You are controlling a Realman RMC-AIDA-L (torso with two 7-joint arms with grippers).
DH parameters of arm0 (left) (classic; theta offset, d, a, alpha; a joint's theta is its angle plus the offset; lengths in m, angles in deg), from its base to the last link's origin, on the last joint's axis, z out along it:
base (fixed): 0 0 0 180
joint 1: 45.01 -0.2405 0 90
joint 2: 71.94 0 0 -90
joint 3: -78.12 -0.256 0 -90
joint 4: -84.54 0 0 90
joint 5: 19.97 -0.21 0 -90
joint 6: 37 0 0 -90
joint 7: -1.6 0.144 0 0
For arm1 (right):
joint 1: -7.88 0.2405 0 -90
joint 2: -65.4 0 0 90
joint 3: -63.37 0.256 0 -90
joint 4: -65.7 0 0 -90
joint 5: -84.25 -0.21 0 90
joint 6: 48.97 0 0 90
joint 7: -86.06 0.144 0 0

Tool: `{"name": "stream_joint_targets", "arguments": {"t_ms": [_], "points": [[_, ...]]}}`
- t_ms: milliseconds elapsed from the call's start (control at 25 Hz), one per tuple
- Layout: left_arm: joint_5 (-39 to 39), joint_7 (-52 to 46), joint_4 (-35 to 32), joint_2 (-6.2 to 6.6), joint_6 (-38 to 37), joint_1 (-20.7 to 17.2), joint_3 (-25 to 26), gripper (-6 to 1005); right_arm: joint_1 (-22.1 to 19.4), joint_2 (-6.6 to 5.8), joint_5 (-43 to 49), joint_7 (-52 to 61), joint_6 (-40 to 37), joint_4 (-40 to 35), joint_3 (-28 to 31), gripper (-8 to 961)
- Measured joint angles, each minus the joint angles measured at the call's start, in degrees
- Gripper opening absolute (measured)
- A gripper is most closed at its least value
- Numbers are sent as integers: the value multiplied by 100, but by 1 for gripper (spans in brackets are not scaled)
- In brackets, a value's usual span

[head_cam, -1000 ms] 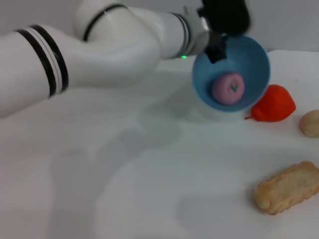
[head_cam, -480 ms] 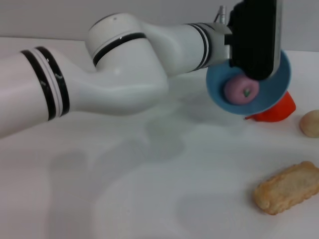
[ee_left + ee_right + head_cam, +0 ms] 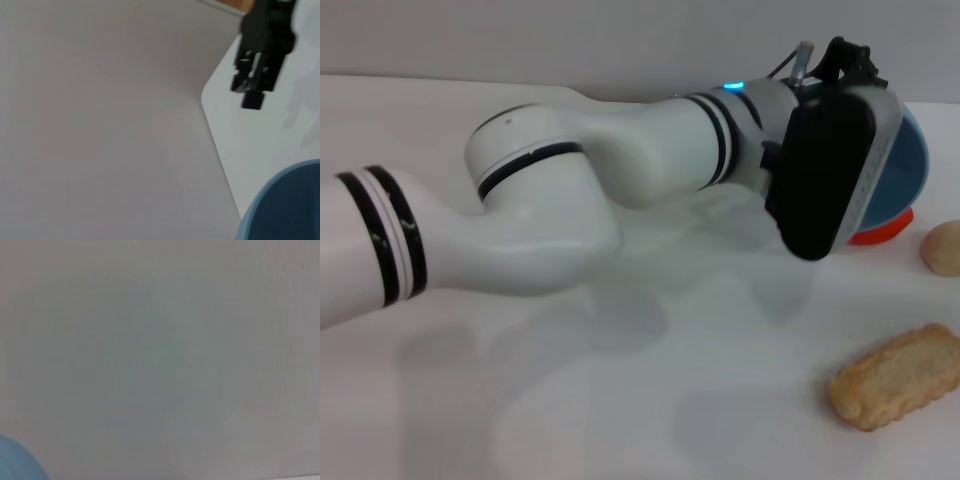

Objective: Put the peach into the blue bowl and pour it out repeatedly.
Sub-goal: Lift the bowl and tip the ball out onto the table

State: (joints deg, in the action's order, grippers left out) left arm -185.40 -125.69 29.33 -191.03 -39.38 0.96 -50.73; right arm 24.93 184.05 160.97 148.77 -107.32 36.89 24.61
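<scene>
My left gripper [image 3: 840, 165] is at the far right of the table, its black body turned towards the head camera. It is shut on the rim of the blue bowl [image 3: 912, 170], which it holds raised and tipped on its side. Only the bowl's right edge shows behind the gripper. The bowl's rim also shows in the left wrist view [image 3: 287, 205] and as a blue corner in the right wrist view [image 3: 15, 462]. The peach is hidden. My right gripper [image 3: 252, 92] shows only in the left wrist view, hanging over the white table farther off.
A red-orange fruit [image 3: 880, 234] lies just under the bowl, mostly covered. A beige ball [image 3: 942, 247] sits at the right edge. A tan biscuit-shaped bread [image 3: 898, 375] lies at the front right. The left wrist view shows the table's edge [image 3: 212, 125].
The left wrist has rolled and moved right, tipping the bowl further. The bowl's opening and the peach, seen inside it before, are now hidden behind the gripper.
</scene>
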Motion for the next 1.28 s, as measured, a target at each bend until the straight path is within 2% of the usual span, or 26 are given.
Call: {"name": "stream_joint_targets", "arguments": {"t_ms": [80,280,560,600,760,1040,1160,1280], "points": [[-1,295,6,0,172,-102,-34,-1,13,0,0,-1,4,4,0,567],[8,339,8,0,328,-203,-52,-1,28,8,0,-4,7,9,0,567],[738,-380,350,13,1125,-312,149,-2,79,5,0,-31,16,161,5,567],[660,-128,573,16,1560,-389,-106,-2,86,1,0,-45,19,173,21,567],[679,989,635,0,2073,-674,-329,-2,115,-6,0,-57,21,184,78,567],[710,2043,617,1,2314,-736,-435,-2,130,-9,1,-58,21,197,79,566],[864,2087,580,0,2346,-751,-492,-2,135,-9,1,-57,21,216,79,566],[1575,1970,557,-1,2424,-746,-471,-2,138,-3,1,-51,2,257,80,566]]}}
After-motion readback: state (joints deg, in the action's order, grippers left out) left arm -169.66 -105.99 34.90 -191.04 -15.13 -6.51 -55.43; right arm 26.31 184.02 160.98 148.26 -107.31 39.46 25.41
